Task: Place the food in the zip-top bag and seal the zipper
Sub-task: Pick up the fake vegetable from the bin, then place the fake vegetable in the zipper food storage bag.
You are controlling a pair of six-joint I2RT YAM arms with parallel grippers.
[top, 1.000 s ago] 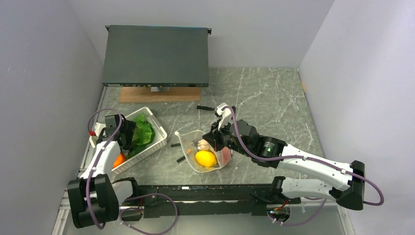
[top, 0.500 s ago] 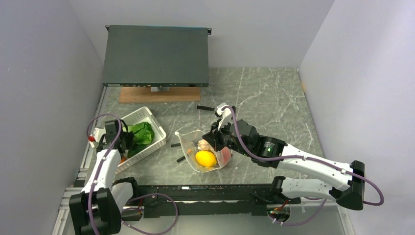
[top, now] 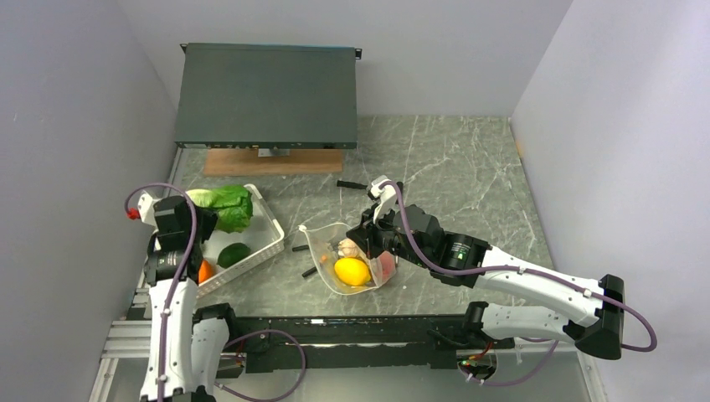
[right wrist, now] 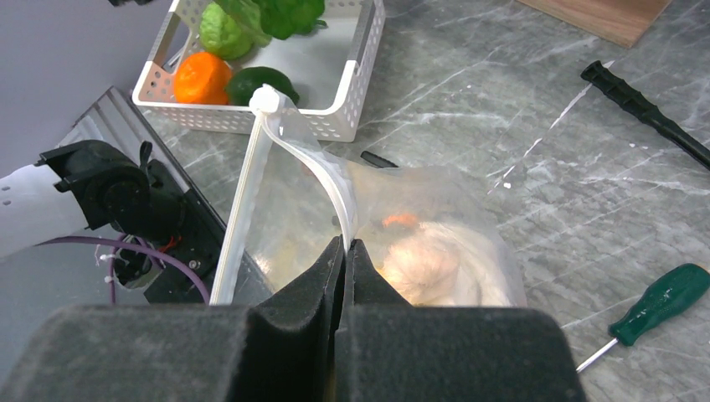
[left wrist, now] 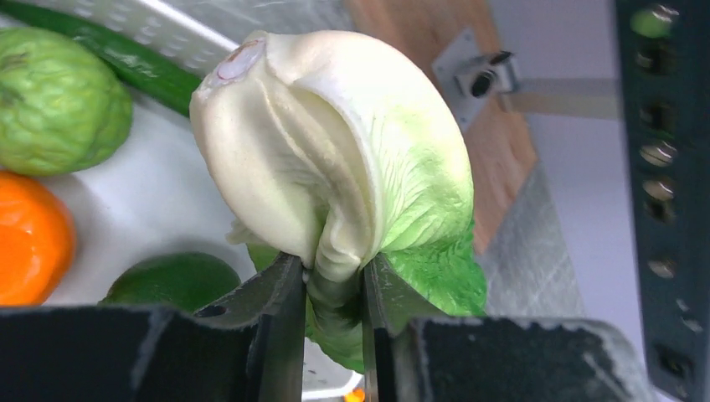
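Observation:
My left gripper [left wrist: 332,289] is shut on the pale stem end of a green leafy food piece [left wrist: 335,159]. In the top view that leafy piece [top: 224,207] hangs over the white basket [top: 266,241], with the left gripper [top: 201,214] beside it. An orange [top: 205,271] and a round green piece [top: 234,254] lie in the basket. The zip-top bag [top: 328,251] lies mouth-open at the table's middle with a lemon [top: 352,270] and a garlic bulb [right wrist: 431,264] inside. My right gripper [right wrist: 345,251] is shut on the bag's upper mouth edge by the zipper [right wrist: 239,209].
A dark flat metal box [top: 268,96] on a wood board [top: 259,162] stands at the back left. Black tool parts [top: 352,183] lie behind the bag, and a green-handled screwdriver [right wrist: 661,301] lies beside it. A bumpy green piece [left wrist: 59,100] sits in the basket.
My left gripper has closed on the leafy piece and lifted it up out of the basket, toward its back-left corner. The right arm and the bag have not moved.

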